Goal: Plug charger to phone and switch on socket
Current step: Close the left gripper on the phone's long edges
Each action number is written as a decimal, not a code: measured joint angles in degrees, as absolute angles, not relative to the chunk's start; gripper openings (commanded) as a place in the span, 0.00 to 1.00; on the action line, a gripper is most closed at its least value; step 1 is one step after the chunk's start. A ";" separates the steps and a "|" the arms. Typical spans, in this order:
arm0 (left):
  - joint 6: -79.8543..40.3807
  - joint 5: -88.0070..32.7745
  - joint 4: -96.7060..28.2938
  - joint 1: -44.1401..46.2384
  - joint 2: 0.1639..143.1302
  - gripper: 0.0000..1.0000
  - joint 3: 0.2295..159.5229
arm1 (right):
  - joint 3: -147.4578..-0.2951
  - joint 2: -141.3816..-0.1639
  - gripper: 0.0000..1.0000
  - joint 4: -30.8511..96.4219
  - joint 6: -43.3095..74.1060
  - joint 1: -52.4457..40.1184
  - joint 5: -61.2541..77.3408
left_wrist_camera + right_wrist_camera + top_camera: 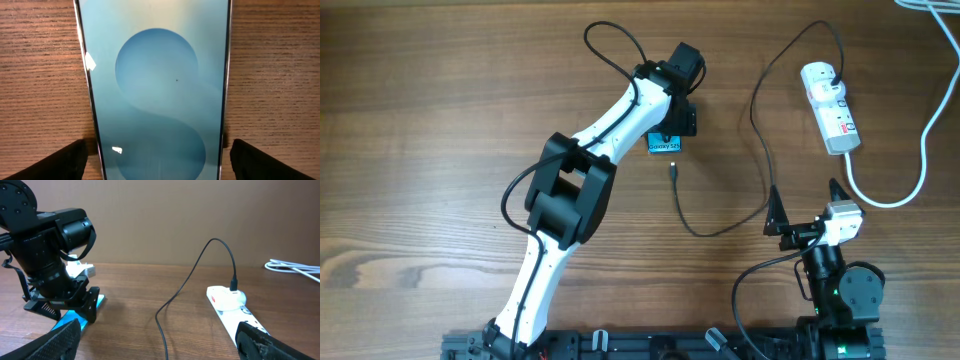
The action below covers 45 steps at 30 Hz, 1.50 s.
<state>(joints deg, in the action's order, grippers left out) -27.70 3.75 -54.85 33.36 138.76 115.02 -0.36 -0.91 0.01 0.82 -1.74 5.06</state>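
The phone [155, 90] lies flat on the wooden table, its cyan screen filling the left wrist view. From overhead only its near end with dark lettering [663, 145] shows under my left gripper [676, 118]. The left gripper [157, 161] is open, one finger on each side of the phone with small gaps. The charger cable [760, 130] runs from its white plug [817, 74] in the socket [832, 115] round to the connector tip [673, 171], which lies loose just near the phone. My right gripper [807, 202] is open and empty; between its fingers [160, 342] I see the cable [172, 302] and the socket [235, 311].
The socket's thick white cord [923, 140] loops along the right edge of the table. The left arm [580, 170] stretches diagonally across the middle. The left gripper [55, 275] also shows in the right wrist view, over the phone [75, 316].
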 measured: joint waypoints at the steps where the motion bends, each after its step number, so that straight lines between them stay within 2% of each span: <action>1: -27.70 3.77 -55.02 33.36 138.76 0.91 115.04 | -0.36 -0.91 1.00 0.01 0.82 -1.74 5.06; 8: -27.66 4.21 -56.05 33.39 139.41 0.89 115.92 | -0.36 -0.91 0.99 0.01 0.82 -1.74 5.06; 10: -27.66 4.25 -56.29 33.36 139.48 0.98 116.01 | -0.36 -0.91 1.00 0.01 0.82 -1.74 5.06; 12: -27.27 4.69 -56.53 33.39 139.55 1.00 116.11 | -0.36 -0.91 1.00 0.01 0.82 -1.74 5.06; 32: -27.11 5.91 -60.18 33.50 139.41 1.00 118.02 | -0.36 -0.91 1.00 0.01 0.82 -1.74 5.06; 45: -29.47 4.23 -58.41 33.47 137.01 1.00 119.22 | -0.36 -0.91 1.00 0.01 0.82 -1.74 5.06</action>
<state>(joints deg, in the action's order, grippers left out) -29.47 4.23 -58.41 33.47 137.01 119.22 -0.36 -0.91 0.01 0.82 -1.74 5.06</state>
